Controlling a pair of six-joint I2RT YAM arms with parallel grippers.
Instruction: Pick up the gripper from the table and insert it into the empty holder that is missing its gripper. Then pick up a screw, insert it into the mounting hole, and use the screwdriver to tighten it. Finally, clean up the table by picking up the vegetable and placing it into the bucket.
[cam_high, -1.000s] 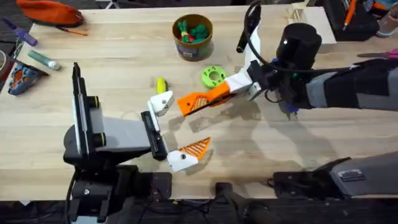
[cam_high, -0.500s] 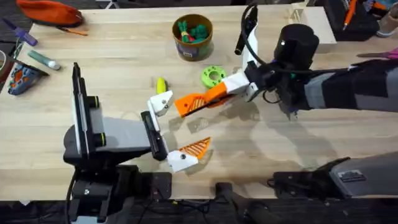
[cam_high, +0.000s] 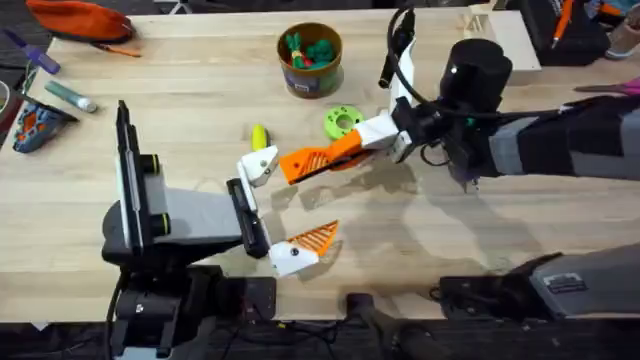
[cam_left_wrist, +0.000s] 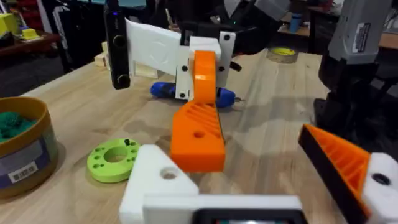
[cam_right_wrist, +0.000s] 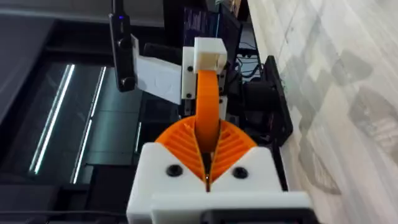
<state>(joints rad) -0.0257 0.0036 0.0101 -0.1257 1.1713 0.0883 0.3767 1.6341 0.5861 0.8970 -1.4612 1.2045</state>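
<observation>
I judge the first step unfinished: my right gripper (cam_high: 335, 155) pinches the orange fingertip (cam_high: 305, 163) just beside the empty holder (cam_high: 258, 166) on my spread left gripper (cam_high: 275, 210), so seating, screw, screwdriver (cam_left_wrist: 186, 92), and vegetable (cam_high: 259, 136) to bucket (cam_high: 310, 60) remain.

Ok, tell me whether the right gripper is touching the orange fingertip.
Touching. The right wrist view shows the orange fingertip clamped between the two ribbed pads of the right gripper, with no gap on either side.
</observation>
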